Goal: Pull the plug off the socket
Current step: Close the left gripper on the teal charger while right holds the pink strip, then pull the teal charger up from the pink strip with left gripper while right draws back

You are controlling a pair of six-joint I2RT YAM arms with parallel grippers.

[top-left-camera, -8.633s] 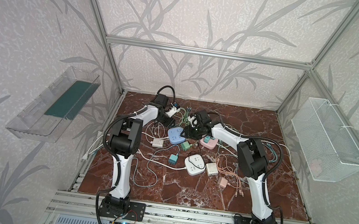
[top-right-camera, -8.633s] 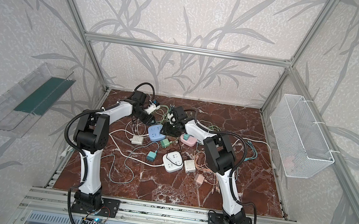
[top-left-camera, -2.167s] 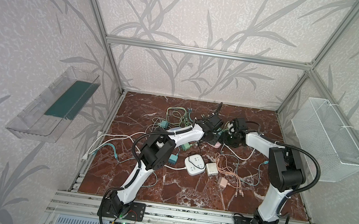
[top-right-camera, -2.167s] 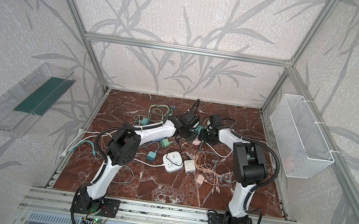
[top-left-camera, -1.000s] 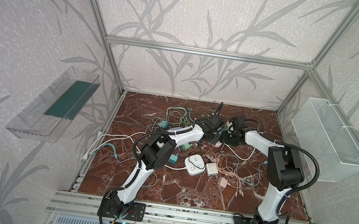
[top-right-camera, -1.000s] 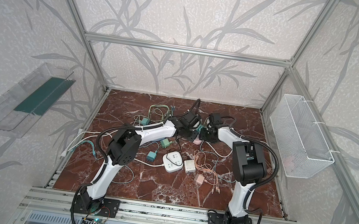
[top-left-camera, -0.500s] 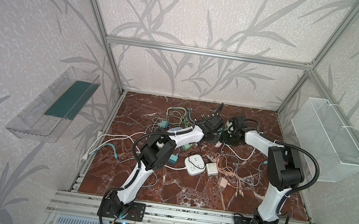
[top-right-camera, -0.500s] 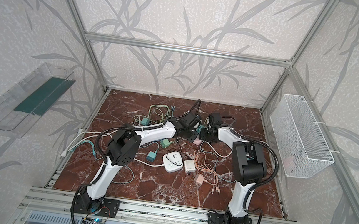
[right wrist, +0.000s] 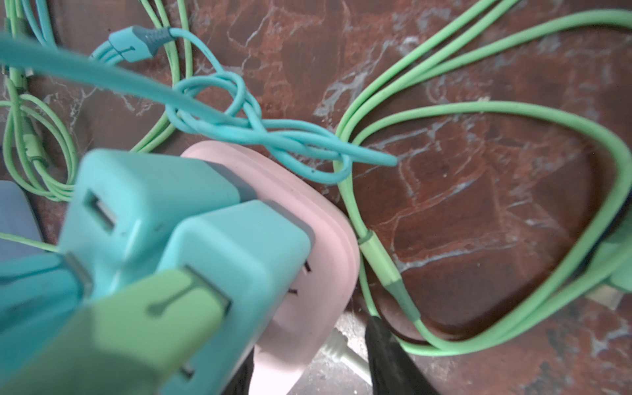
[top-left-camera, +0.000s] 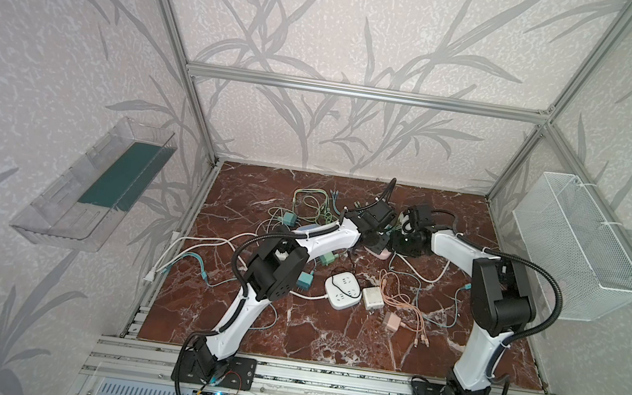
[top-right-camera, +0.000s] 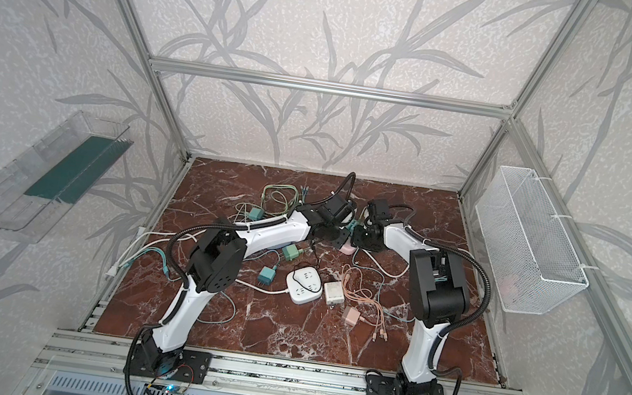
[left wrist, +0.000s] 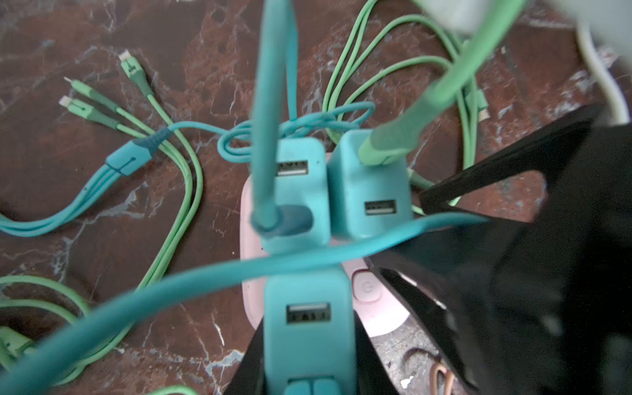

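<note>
Fingers (left wrist: 371,369) of the left gripper (left wrist: 307,342) are clamped narrowly on both sides of a teal plug (left wrist: 307,301). The plug stands upright in the pink socket (left wrist: 379,318), long axis vertical, port face up. Fingers (right wrist: 390,355) of the right gripper (right wrist: 311,362) are part-closed on the socket's sides. The socket lies on the table (top-left-camera: 327,343), at 1 o'clock from the white power strip (top-left-camera: 342,292).

pink socket (right wrist: 318,222) matt plastic; teal plug (left wrist: 307,345) matt plastic; tabletop (right wrist: 444,191) polished marble; green cable (right wrist: 496,107) smooth, rubbery
</note>
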